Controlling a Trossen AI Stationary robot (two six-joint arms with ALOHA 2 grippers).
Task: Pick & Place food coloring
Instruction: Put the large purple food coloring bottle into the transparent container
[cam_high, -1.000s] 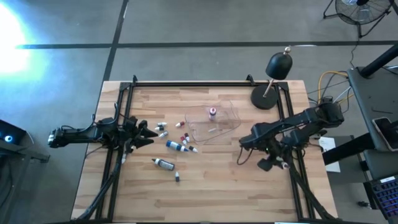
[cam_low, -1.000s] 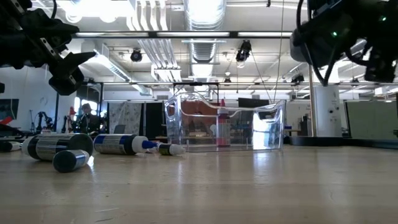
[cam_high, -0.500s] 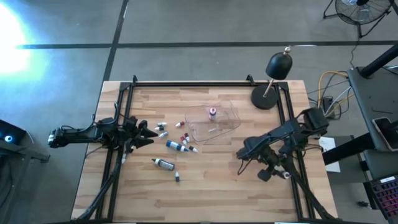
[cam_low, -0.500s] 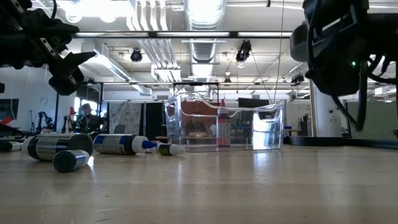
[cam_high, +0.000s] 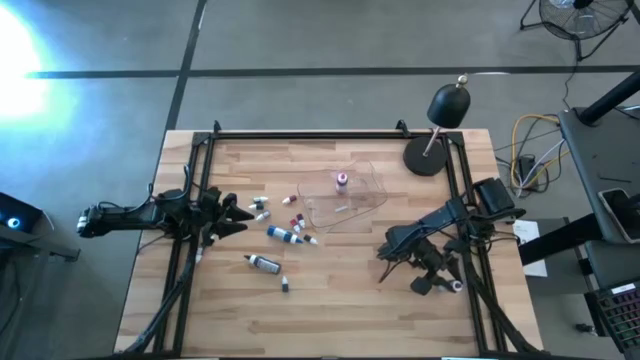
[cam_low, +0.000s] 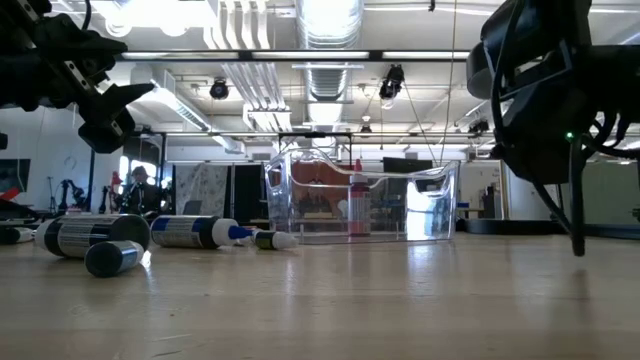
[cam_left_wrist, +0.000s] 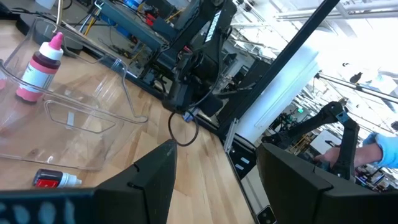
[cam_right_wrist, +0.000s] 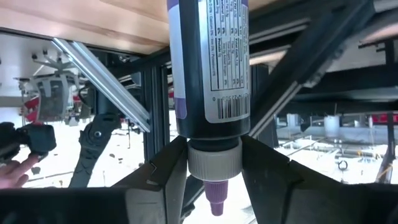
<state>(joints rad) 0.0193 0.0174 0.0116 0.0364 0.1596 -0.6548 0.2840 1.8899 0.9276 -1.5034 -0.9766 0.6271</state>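
Several small food coloring bottles (cam_high: 280, 232) lie on their sides on the wood left of the clear tray (cam_high: 368, 200). One pink-capped bottle (cam_left_wrist: 36, 65) stands upright inside the tray. My left gripper (cam_high: 238, 215) hovers open just left of the loose bottles, its fingers (cam_left_wrist: 155, 180) wide apart and pointing at the tray. My right gripper (cam_high: 454, 282) is near the table's right side, below the tray in the high view, shut on a dark bottle (cam_right_wrist: 210, 62) with a white label. My right gripper pinches the dark bottle at its whitish collar (cam_right_wrist: 213, 163), one finger on each side. The purple tip (cam_right_wrist: 214, 202) points back toward the wrist. The labelled body (cam_right_wrist: 211, 56) sticks out past the fingertips. I cannot tell whether its far end touches the table.
A black dome-headed lamp (cam_high: 440, 125) stands on its round base at the far right corner. Black frame rails (cam_high: 200, 180) run along the table's left, far and right sides. Bare wood (cam_high: 330, 300) stretches along the near edge.
My right gripper has moved toward the table's near edge and come down, its arm folding in closer to the table. The left gripper and the loose bottles have stayed where they were.
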